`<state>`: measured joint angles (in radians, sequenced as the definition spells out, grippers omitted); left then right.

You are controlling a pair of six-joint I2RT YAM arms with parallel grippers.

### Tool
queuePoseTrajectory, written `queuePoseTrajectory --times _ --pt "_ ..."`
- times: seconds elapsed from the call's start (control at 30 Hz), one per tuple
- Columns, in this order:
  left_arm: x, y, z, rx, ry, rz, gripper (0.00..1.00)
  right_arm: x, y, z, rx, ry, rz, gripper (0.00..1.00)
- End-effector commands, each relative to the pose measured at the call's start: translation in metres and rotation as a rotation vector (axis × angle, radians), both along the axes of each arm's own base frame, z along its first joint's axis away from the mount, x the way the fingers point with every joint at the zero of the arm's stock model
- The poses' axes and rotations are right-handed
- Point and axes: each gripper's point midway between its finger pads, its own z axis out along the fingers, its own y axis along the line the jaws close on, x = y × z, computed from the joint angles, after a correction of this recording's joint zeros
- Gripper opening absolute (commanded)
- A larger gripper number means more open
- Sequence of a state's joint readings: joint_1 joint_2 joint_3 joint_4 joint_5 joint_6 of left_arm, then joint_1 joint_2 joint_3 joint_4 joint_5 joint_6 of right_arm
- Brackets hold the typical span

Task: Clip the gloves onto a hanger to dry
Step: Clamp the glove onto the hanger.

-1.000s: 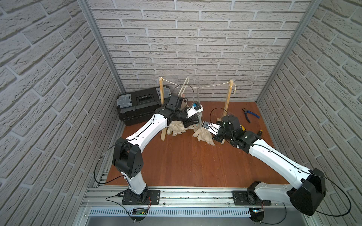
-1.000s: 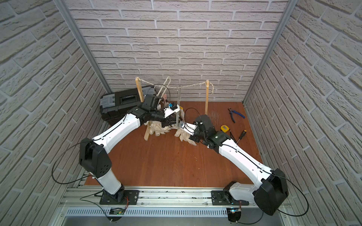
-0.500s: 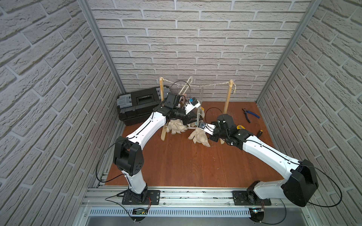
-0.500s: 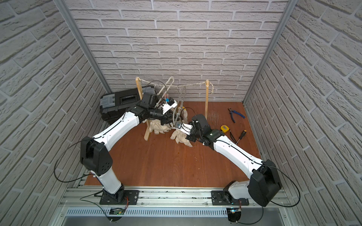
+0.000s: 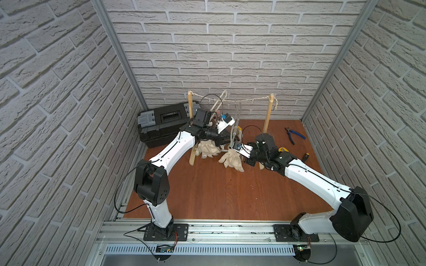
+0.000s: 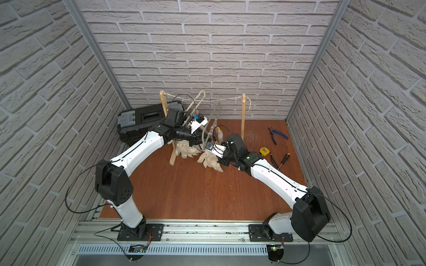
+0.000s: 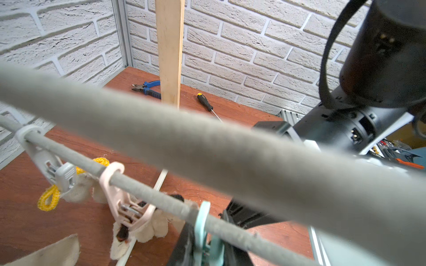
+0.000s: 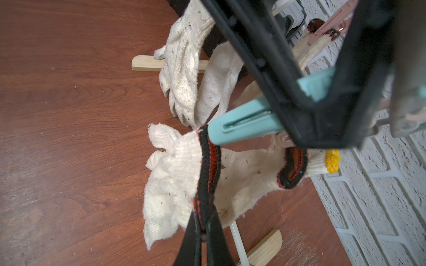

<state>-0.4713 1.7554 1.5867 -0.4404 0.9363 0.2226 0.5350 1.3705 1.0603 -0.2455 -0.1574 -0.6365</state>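
My right gripper (image 8: 204, 230) is shut on the black-and-red cuff (image 8: 208, 165) of an off-white glove (image 8: 175, 175), holding it up under the hanger; the pair shows in both top views (image 5: 231, 161) (image 6: 209, 160). My left gripper (image 7: 207, 248) is shut on the teal clip (image 7: 202, 221) (image 8: 249, 122) of the grey hanger bar (image 7: 147, 192), and the clip's tip touches the held cuff. A pink clip (image 7: 129, 207) and a grey clip (image 7: 57, 175) on the same bar each hold a glove. More gloves (image 5: 207, 149) hang behind the left arm.
Two wooden posts (image 5: 268, 112) carry a string from which the hanger hangs. A black toolbox (image 5: 166, 124) stands at the back left. Blue pliers (image 5: 295, 134), a screwdriver (image 5: 305, 156) and a yellow tape measure (image 6: 264, 150) lie at the right.
The right arm has carried the glove to the left, up against the hanger's clip. The left gripper has risen a little at the hanger and squeezed slightly tighter.
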Motion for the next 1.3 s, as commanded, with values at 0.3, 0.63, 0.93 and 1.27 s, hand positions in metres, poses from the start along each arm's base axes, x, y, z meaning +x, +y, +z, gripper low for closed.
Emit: queuePoseTrajectory --times 0.3,0.63,0.93,1.27 --pt "-0.001 -0.002 -0.009 -0.009 0.071 -0.018 0.19 0.000 0.010 0.049 0.198 -0.090 0.019 0.03" --pt "-0.007 0.000 -0.013 0.002 0.068 -0.045 0.19 0.006 0.009 0.057 0.217 -0.083 0.012 0.03" --pt "-0.003 -0.006 -0.016 0.003 0.080 -0.038 0.18 0.017 0.012 0.051 0.176 -0.100 -0.001 0.03" --pt "-0.001 -0.009 -0.014 -0.021 0.088 -0.036 0.18 0.033 0.018 0.035 0.124 -0.079 -0.027 0.03"
